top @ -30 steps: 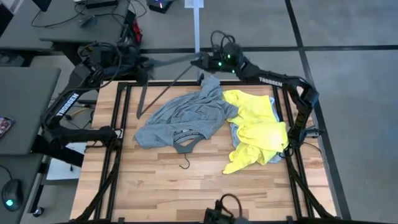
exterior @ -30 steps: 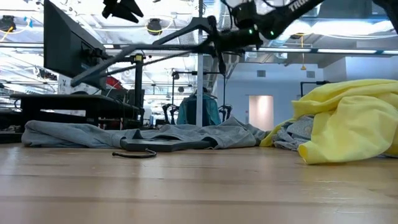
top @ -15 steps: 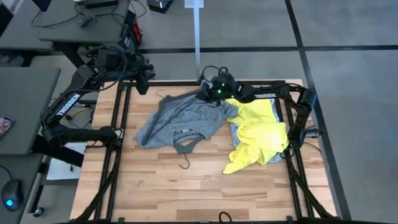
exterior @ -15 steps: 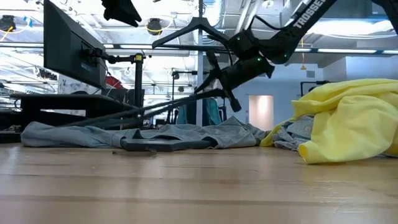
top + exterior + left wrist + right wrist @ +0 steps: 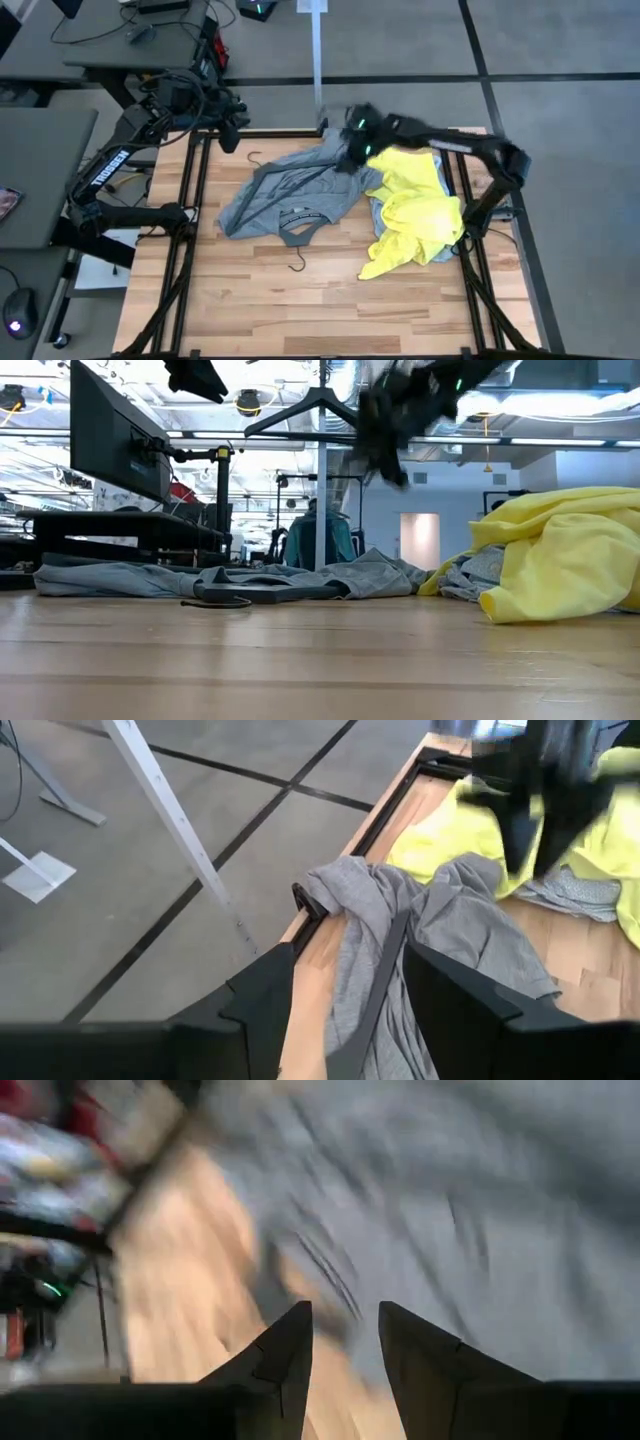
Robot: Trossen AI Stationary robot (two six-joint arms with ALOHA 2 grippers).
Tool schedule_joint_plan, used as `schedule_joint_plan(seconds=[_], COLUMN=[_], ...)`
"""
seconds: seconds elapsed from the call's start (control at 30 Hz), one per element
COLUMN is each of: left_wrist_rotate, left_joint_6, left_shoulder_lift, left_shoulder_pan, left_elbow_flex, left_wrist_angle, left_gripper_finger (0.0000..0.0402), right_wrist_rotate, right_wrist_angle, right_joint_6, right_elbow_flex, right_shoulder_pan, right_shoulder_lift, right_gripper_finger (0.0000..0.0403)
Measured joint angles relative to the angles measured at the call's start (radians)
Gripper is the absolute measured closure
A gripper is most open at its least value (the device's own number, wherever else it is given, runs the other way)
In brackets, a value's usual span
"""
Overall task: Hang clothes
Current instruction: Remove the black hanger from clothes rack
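Grey T-shirt [image 5: 290, 190] lies crumpled mid-tabletop [image 5: 300, 300] under a black hanger [image 5: 280, 180]; yellow T-shirt [image 5: 415, 205] heaped beside it. Right hand [image 5: 355, 150] above grey T-shirt's far end, fingers parted, empty. Left hand [image 5: 228, 135] spread at the tabletop's far corner. Fabric limp, light; pinch at shoulder seam.

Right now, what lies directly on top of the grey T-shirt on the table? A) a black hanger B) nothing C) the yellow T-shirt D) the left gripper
A: in the high view a thin black hanger lies across the grey T-shirt, while the yellow T-shirt lies beside it and the left gripper stays by the table's far left corner.
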Motion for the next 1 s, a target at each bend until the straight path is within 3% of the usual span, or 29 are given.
schedule_joint_plan(seconds=[0.2, 0.33, 0.43, 0.6, 0.67, 1.0], left_wrist_rotate=[0.0, 0.0, 0.0, -0.012, -0.014, -0.02], left_joint_6=[0.02, 0.006, -0.005, -0.02, -0.047, -0.172], left_shoulder_lift=[0.001, 0.015, 0.027, 0.08, 0.098, 0.152], left_shoulder_pan=[0.0, 0.0, 0.0, 0.009, 0.025, 0.102], left_elbow_flex=[0.0, 0.0, 0.0, 0.0, 0.0, 0.022], left_wrist_angle=[0.039, 0.061, 0.081, 0.126, 0.138, 0.2], left_gripper_finger=[0.0228, 0.0228, 0.0228, 0.0228, 0.0228, 0.0228], right_wrist_rotate=[0.179, 0.22, 0.222, 0.224, 0.246, 0.252], right_wrist_angle=[0.293, 0.498, 0.628, 1.182, 1.32, 1.352], right_joint_6=[-0.052, 0.066, 0.208, 0.468, 0.544, 0.617], right_elbow_flex=[0.128, 0.128, 0.12, 0.147, 0.197, 0.643], right_shoulder_pan=[-0.144, -0.269, -0.356, -0.405, -0.41, -0.408], right_shoulder_lift=[-0.047, -0.017, 0.068, 0.28, 0.383, 0.715], right_gripper_finger=[0.0294, 0.0293, 0.0293, 0.0293, 0.0293, 0.0293])
